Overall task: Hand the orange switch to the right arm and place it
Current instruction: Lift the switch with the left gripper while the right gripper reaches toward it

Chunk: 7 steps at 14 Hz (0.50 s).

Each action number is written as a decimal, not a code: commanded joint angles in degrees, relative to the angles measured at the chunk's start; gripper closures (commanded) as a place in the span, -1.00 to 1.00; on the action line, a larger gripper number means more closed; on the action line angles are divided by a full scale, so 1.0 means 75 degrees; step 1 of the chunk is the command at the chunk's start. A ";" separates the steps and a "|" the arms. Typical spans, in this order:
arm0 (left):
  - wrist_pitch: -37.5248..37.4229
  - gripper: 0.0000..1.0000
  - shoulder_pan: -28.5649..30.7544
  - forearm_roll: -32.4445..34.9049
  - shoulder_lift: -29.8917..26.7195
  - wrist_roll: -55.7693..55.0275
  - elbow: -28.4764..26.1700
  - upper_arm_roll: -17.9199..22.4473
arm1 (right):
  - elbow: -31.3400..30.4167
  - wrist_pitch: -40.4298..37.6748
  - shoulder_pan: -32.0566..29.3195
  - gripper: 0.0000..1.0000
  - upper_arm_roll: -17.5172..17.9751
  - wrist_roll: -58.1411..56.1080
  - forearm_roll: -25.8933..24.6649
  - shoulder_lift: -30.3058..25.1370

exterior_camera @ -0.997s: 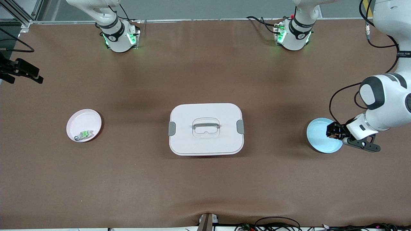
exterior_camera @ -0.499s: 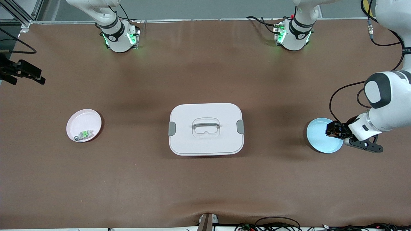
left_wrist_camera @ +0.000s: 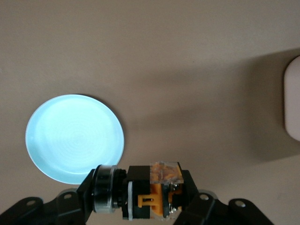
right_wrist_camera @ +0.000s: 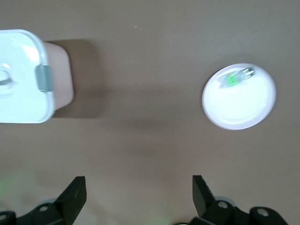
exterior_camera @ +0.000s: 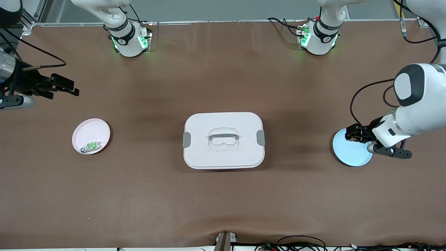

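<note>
My left gripper [exterior_camera: 352, 134] is shut on the orange switch [left_wrist_camera: 152, 191], a small black block with an orange middle and a clear cap, and holds it in the air over the light blue plate [exterior_camera: 350, 153]. The plate also shows bare in the left wrist view [left_wrist_camera: 70, 133]. My right gripper [exterior_camera: 64, 88] is open and empty, up in the air over the bare table at the right arm's end, beside the pink plate [exterior_camera: 89, 132]. Its fingers [right_wrist_camera: 75, 194] stand wide apart in the right wrist view.
The pink plate holds a pale grey-white component with a green mark [exterior_camera: 91, 146], also seen in the right wrist view [right_wrist_camera: 232, 78]. A white lidded box [exterior_camera: 223, 153] with a handle and grey clips stands mid-table; its corner shows in the right wrist view [right_wrist_camera: 28, 75].
My left gripper has lifted the orange switch and shifted it toward the table's middle over the blue plate. My right gripper has swung in from the table's edge toward the middle.
</note>
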 commanded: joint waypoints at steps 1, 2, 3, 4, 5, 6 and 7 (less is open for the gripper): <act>-0.0521 1.00 0.0036 -0.0028 -0.0256 -0.0993 0.0131 -0.0476 | -0.0274 0.0038 0.0373 -1.00 -0.0024 0.1026 0.0592 -0.0118; -0.0790 1.00 0.0036 -0.0028 -0.0268 -0.1391 0.0294 -0.0652 | -0.0344 0.0096 0.0572 -1.00 -0.0024 0.1343 0.0710 -0.0118; -0.1071 1.00 0.0036 -0.0062 -0.0268 -0.1790 0.0435 -0.0816 | -0.0553 0.0364 0.0748 -1.00 -0.0024 0.1740 0.0885 -0.0130; -0.1317 1.00 0.0036 -0.0086 -0.0268 -0.2165 0.0622 -0.0992 | -0.0973 0.0796 0.0889 -1.00 -0.0024 0.2000 0.1131 -0.0258; -0.1587 1.00 0.0036 -0.0109 -0.0256 -0.2575 0.0752 -0.1121 | -0.1430 0.1264 0.1018 -1.00 -0.0024 0.2060 0.1400 -0.0491; -0.1786 1.00 0.0025 -0.0133 -0.0233 -0.3182 0.0915 -0.1320 | -0.1852 0.1744 0.1194 -1.00 -0.0024 0.2061 0.1530 -0.0691; -0.1974 1.00 0.0013 -0.0214 -0.0198 -0.3884 0.1056 -0.1542 | -0.2193 0.2144 0.1370 -1.00 -0.0024 0.2107 0.1543 -0.0855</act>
